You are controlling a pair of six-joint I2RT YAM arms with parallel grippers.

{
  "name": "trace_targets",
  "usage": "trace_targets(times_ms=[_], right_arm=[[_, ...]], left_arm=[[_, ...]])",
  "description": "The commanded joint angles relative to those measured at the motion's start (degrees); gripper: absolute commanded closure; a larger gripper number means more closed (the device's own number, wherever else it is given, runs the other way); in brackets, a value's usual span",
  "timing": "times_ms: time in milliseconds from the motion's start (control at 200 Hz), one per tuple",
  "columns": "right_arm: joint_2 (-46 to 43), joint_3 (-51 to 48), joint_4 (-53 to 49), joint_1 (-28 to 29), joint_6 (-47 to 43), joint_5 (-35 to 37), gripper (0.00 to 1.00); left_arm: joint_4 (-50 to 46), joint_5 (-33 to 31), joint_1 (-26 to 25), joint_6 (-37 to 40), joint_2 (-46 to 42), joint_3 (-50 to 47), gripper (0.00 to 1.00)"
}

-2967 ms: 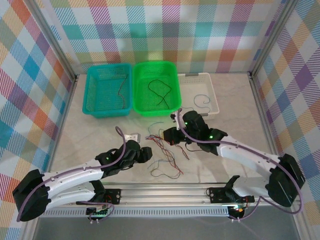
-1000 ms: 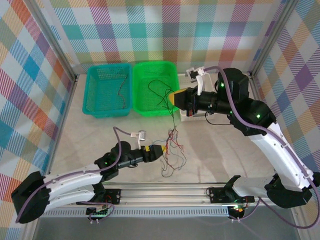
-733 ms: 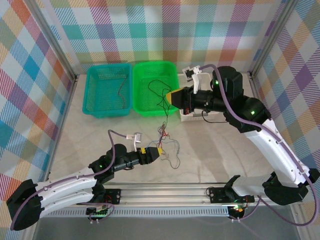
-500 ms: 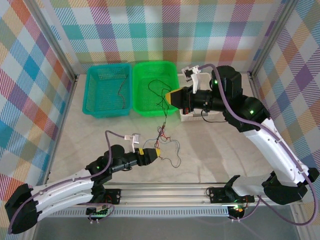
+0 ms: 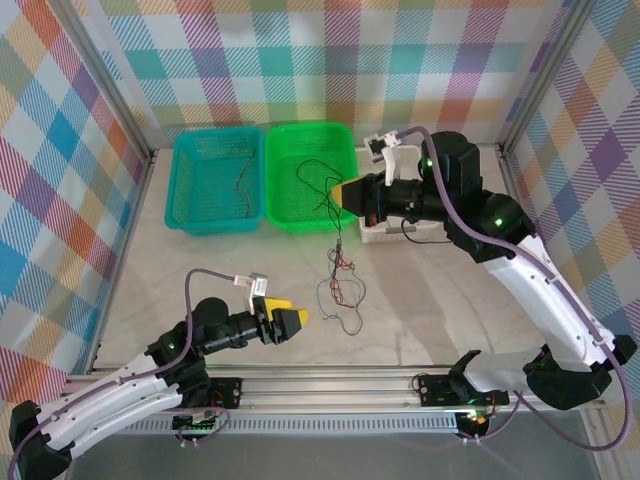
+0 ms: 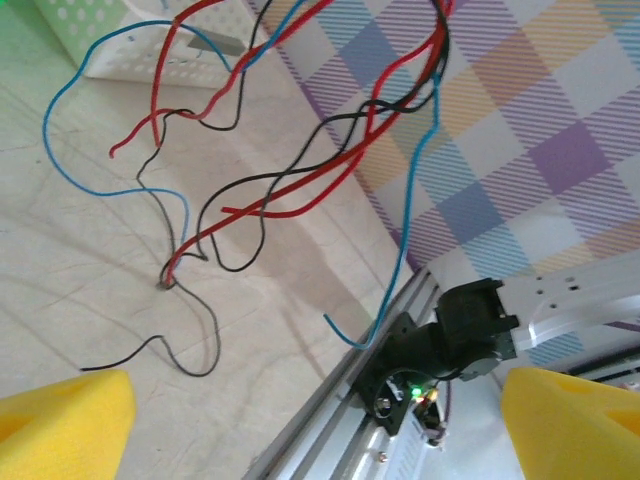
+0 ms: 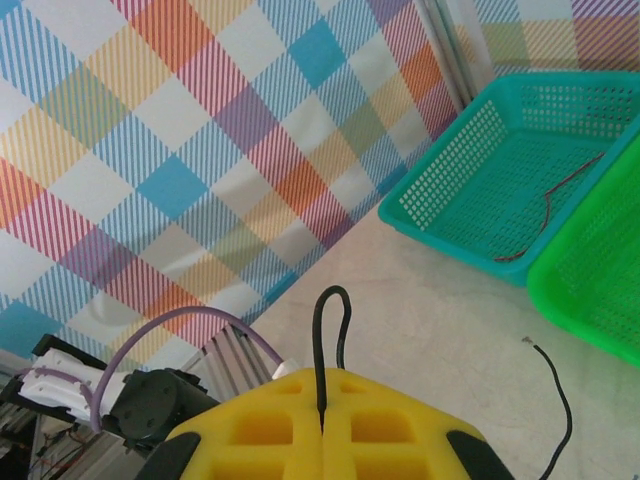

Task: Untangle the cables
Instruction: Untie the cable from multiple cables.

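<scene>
The cables [image 5: 340, 283] are a tangle of thin red, black and blue wires hanging from my right gripper [image 5: 345, 196] down to the table. That gripper is held high over the green basket's near edge. Its yellow pads are shut on a black cable loop [image 7: 330, 325], seen at the right gripper [image 7: 322, 425] in the wrist view. My left gripper [image 5: 291, 320] stands open to the left of the tangle, a little apart, with nothing between its pads. In the left wrist view the dangling cables [image 6: 300, 180] hang ahead of the open left gripper [image 6: 320, 430].
A teal basket [image 5: 190, 205] holds one brownish wire [image 5: 243, 172]. The green basket [image 5: 285, 215] holds a black wire [image 5: 318, 180]. A white basket [image 5: 425, 195] sits partly behind the right arm. The aluminium rail [image 5: 350, 385] runs along the near edge.
My left gripper has risen and opened wider beside the tangle. The tangle has swung slightly right and hangs under the right gripper, which has risen a good way.
</scene>
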Motion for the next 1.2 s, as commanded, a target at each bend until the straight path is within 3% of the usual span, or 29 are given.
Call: trace_targets(times_ms=[0,335,565,615,825,880,1060,1195], right_arm=[[-0.96,-0.77,2.65,-0.26,1.06,-2.85,1.00],[-0.40,-2.22,3.87,-0.26,2.26,-4.66,1.00],[-0.10,-3.13,4.50,-0.25,2.74,-5.31,1.00],[0.07,-3.15,4.58,-0.23,2.81,-5.31,1.00],[-0.13,-2.62,3.84,-0.26,2.63,-4.48,1.00],[-0.18,-2.63,3.62,-0.27,2.51,-4.43,1.00],[-2.36,-3.18,0.41,-1.91,2.05,2.74,1.00],[-6.56,-8.10,0.65,-14.31,8.55,2.21,1.00]], left_arm=[[-0.06,-0.48,-0.03,3.22,3.16,2.64,0.06],[9.20,2.60,-0.03,2.59,14.88,6.99,0.05],[11.41,1.85,-0.03,2.34,16.93,8.33,0.08],[11.52,1.73,-0.09,2.34,17.67,8.53,0.17],[12.37,1.78,-0.08,1.31,20.08,8.19,0.89],[11.94,0.66,-0.03,1.02,19.80,8.05,1.00],[0.76,-7.22,0.21,1.04,12.99,10.71,1.00],[-16.88,-13.90,2.34,0.20,4.25,16.19,1.00]])
